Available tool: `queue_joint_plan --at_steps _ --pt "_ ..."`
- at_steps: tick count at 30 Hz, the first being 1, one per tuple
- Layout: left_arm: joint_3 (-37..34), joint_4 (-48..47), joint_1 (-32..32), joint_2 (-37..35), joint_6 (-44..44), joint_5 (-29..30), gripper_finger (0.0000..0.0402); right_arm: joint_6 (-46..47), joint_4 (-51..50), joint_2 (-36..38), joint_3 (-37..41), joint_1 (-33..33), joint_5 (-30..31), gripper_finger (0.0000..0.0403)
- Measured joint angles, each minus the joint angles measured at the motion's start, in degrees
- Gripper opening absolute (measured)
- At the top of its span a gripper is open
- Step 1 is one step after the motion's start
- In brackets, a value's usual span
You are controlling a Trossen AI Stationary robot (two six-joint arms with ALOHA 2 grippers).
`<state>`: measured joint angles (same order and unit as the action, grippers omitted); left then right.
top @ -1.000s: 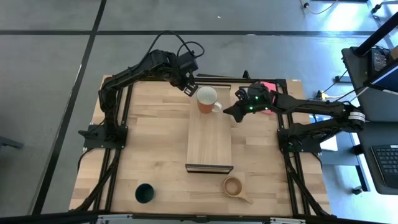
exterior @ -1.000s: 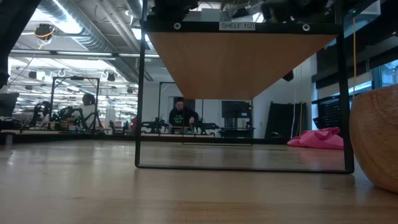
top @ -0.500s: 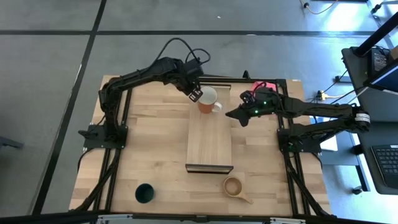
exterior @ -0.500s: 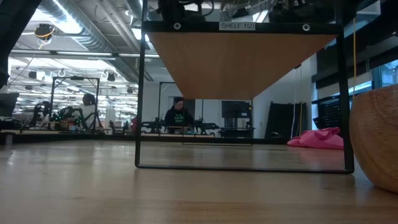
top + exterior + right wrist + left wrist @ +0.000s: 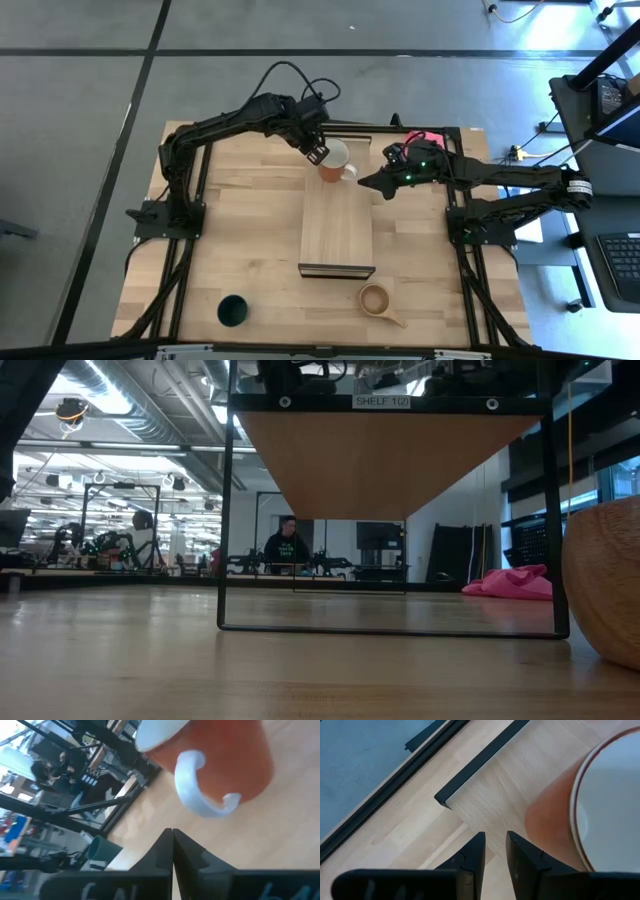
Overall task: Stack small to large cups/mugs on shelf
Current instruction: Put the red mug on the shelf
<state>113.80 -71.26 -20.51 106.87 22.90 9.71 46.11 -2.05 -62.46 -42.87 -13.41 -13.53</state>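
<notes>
The red-orange mug [image 5: 333, 160] with white inside stands upright on the far end of the shelf [image 5: 337, 225], its handle [image 5: 200, 795] pointing toward the table's right. My left gripper [image 5: 495, 851], open by a narrow gap, sits at the mug's far-left side [image 5: 550, 820]. My right gripper [image 5: 172, 845] is shut and hovers just right of the handle, apart from it. The dark green cup [image 5: 232, 310] and the tan wooden cup [image 5: 376, 298] stand on the tabletop near its near edge. The wooden cup [image 5: 605, 580] also fills the low view's right edge. My left gripper has the outer side of one finger [image 5: 527, 862] right beside the mug's orange outer wall [image 5: 547, 835], coming from above and the far left. Whether it touches the wall, I cannot tell.
A pink cloth [image 5: 425, 137] lies at the table's far right, behind my right arm. The shelf stands raised on a black frame [image 5: 225, 560] above the tabletop. Bare wood lies to the left and right of the shelf. A person sits in the room beyond [image 5: 288, 545].
My left gripper has moved toward the table's right and near side, closing in on the mug's far-left rim, and has turned slightly. The mug has stayed in place.
</notes>
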Motion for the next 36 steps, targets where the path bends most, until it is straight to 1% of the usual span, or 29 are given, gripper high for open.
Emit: queue_joint_plan --at_steps 6,14,23,27,36 --pt "0.00 -0.07 0.02 0.00 -0.01 -0.02 0.0071 0.17 5.04 -2.44 0.00 -0.02 -0.10 0.0008" --pt "0.00 -0.08 0.02 0.00 0.25 -0.21 0.0071 0.29 5.34 -3.08 0.00 -0.02 0.02 0.0008" --pt "0.00 -0.07 1.10 0.00 0.38 -0.50 0.0071 -0.09 4.73 -3.08 0.00 -0.28 3.23 0.0008" --pt "0.00 -0.07 1.57 0.00 0.56 -0.60 0.0071 -0.35 4.54 -3.08 0.00 -0.31 3.61 0.0008" --pt "0.00 -0.07 2.14 0.00 1.00 -1.50 0.0071 -1.40 3.34 -3.08 0.00 -0.35 8.05 0.0008"
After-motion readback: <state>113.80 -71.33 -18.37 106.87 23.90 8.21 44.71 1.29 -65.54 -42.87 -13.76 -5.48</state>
